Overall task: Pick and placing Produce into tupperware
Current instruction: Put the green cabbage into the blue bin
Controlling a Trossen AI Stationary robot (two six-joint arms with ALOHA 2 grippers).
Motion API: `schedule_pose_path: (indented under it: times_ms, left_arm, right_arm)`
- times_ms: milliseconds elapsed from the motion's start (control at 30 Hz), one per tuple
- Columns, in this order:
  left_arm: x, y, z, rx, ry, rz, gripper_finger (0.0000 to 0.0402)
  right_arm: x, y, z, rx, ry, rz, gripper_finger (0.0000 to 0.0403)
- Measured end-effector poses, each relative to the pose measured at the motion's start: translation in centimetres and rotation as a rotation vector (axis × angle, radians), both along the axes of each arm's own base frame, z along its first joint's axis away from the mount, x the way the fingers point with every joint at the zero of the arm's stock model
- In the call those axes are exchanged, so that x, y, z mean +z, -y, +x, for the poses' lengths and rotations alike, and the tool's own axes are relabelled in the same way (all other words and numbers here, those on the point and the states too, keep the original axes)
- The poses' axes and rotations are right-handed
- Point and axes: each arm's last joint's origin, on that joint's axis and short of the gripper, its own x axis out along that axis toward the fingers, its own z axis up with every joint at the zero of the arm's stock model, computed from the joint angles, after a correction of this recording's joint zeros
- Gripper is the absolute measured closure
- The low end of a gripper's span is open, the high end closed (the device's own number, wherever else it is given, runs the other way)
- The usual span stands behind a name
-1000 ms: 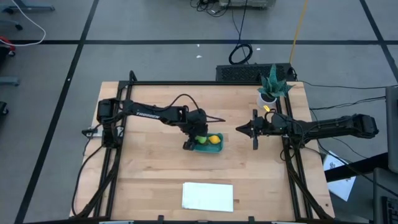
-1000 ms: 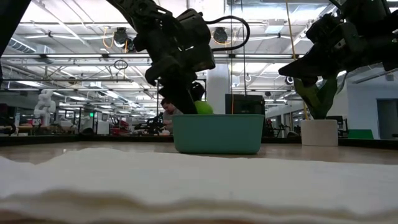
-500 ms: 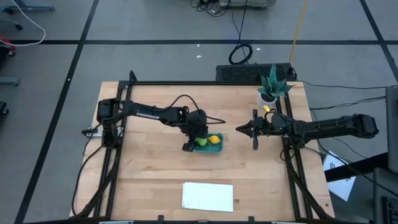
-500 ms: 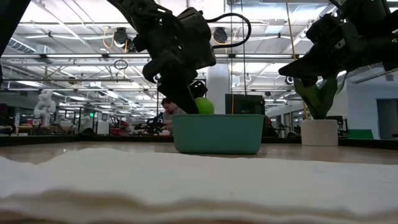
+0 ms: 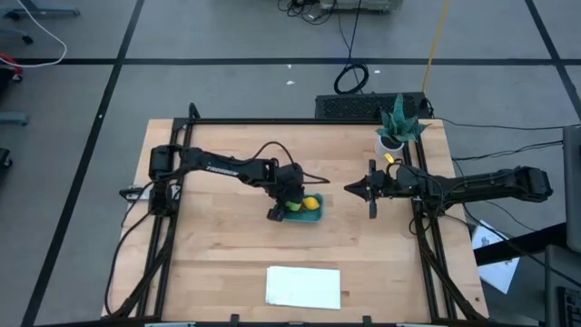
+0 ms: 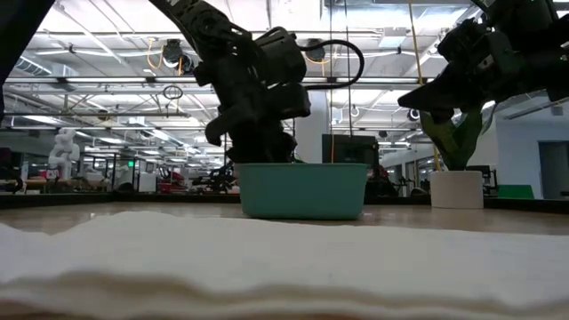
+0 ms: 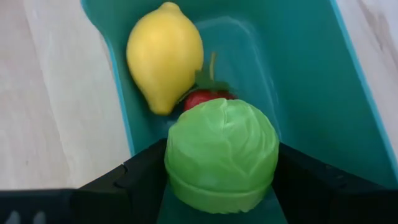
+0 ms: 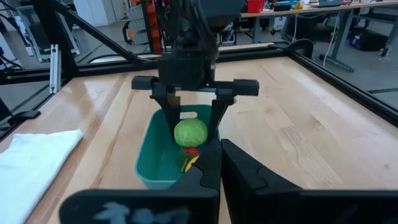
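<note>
Right now your left hand [image 7: 221, 205] grips the green ball [image 7: 221, 155] across its middle, fingers spread wide, low inside the teal tub [image 7: 323, 93] beside the lemon [image 7: 165, 56] and red fruit [image 7: 202, 99]. It looks light, smooth and liable to roll. The wooden bench [image 5: 209, 245] is flat; your right hand [image 5: 349, 189] waits shut, well apart.

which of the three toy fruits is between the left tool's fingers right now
The green cabbage-like ball, held by the left tool over the teal tub. The yellow lemon and small red fruit lie loose inside.
</note>
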Motion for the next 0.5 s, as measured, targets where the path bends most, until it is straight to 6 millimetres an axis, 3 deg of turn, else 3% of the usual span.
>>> schedule_pose_path:
  times_ms: [500]
  left_arm:
    - [-0.07, 0.04, -0.06, -0.035, -0.002, 0.018, 0.0144]
  right_arm:
    - [0.02, 0.0, 0.0, 0.0, 0.002, 0.0, 0.0403]
